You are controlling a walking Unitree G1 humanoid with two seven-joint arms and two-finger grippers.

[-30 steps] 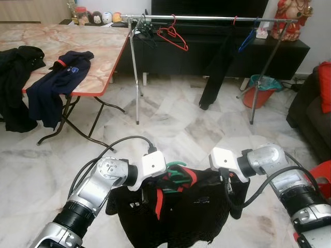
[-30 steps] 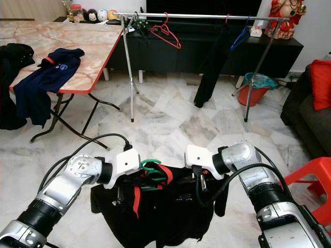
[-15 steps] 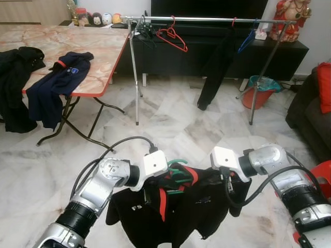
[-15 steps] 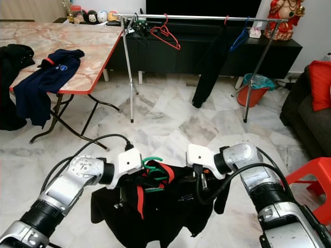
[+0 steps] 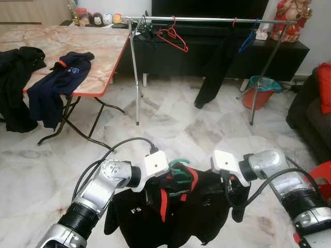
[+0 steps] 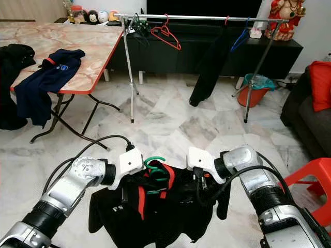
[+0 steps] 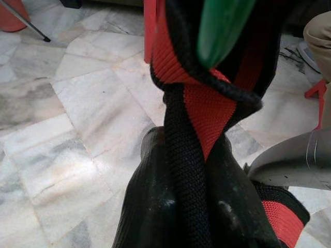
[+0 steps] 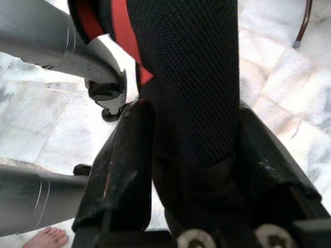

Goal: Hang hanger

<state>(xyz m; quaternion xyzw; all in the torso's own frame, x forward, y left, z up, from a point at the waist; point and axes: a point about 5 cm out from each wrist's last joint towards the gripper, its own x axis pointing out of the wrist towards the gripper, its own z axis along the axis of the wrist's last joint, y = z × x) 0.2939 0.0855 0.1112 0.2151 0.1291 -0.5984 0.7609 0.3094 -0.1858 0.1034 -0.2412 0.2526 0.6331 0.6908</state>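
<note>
**A:** Where is the hanger?

**B:** The green plastic hanger (image 6: 154, 169) sits low between the two arms, inside the collar of a black jersey with red trim (image 6: 165, 206). Its hook pokes up above the collar. The left gripper (image 7: 199, 206) is clamped on the jersey's black-and-red collar just under the hanger. The right gripper (image 8: 191, 170) is open around a fold of the black mesh fabric at the jersey's other shoulder. The garment hangs spread between them above the floor.

**A:** What stands around it?

**B:** Ahead, well apart, a silver metal clothes rail (image 5: 207, 19) runs across the room on thin legs. On it hang a red wire hanger (image 5: 173, 37), a dark garment (image 5: 214, 67) and a blue hanger (image 5: 247, 41). To the robot's left stands a folding table with a pink marble top (image 5: 77, 46); a navy shirt (image 5: 57, 85) droops over its edge. An orange bucket (image 5: 258, 93) sits behind the rail's right leg. A dark sofa with a red cushion (image 5: 318, 103) and a red plastic stool (image 6: 310, 181) line the right side.

**A:** Is there room to move?

**B:** Bare pale marble floor (image 5: 176, 129) lies open between the jersey and the rail, and the rail is bare between the red hanger and the dark garment. A bare foot (image 8: 49, 238) shows at the edge of the right wrist view.
</note>
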